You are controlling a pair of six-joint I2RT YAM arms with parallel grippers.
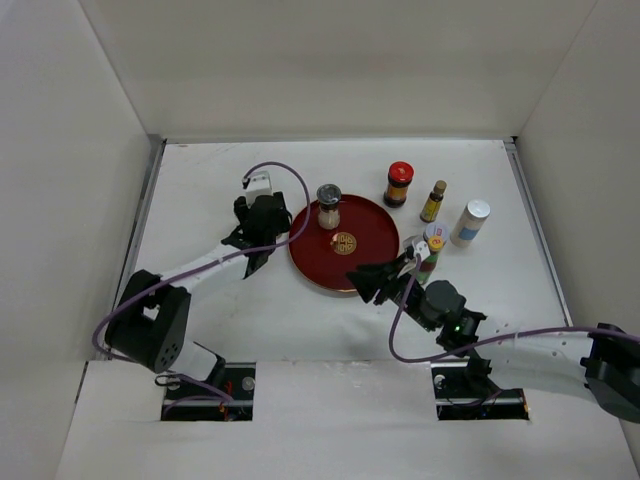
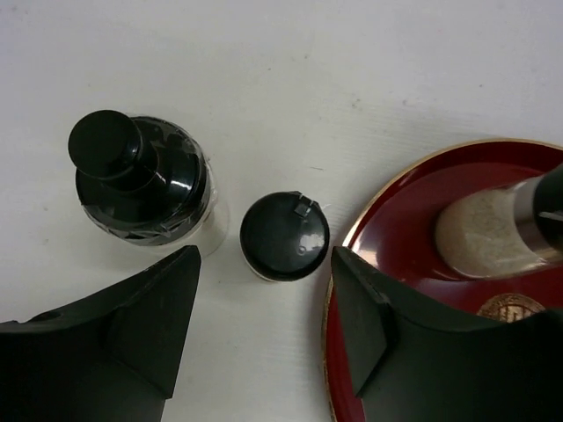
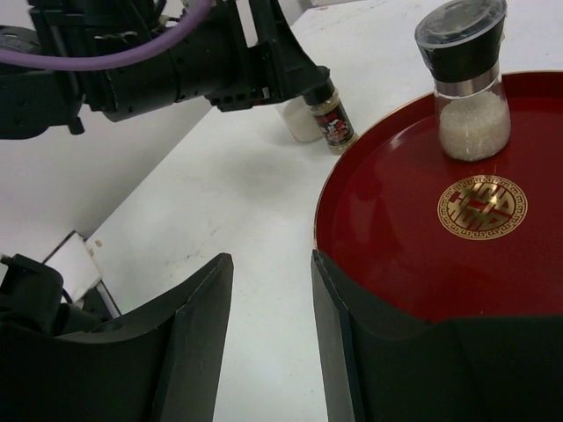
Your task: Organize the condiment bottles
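Plainly, the left fingers (image 2: 149,316) stand spread near a black-capped bottle (image 2: 284,236); closing off-centre could topple it; the right fingers (image 3: 193,325) sit slightly parted, empty.

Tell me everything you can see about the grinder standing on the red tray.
The grinder is a small mill with a rounded clear glass body holding white grains. Above that sit a silvery band, a black collar and a see-through lid with a dark top. It stands upright on the red tray, toward the far rim, just beyond the gold emblem at the tray's centre. Only its base touches the tray; nothing else is in contact with it.
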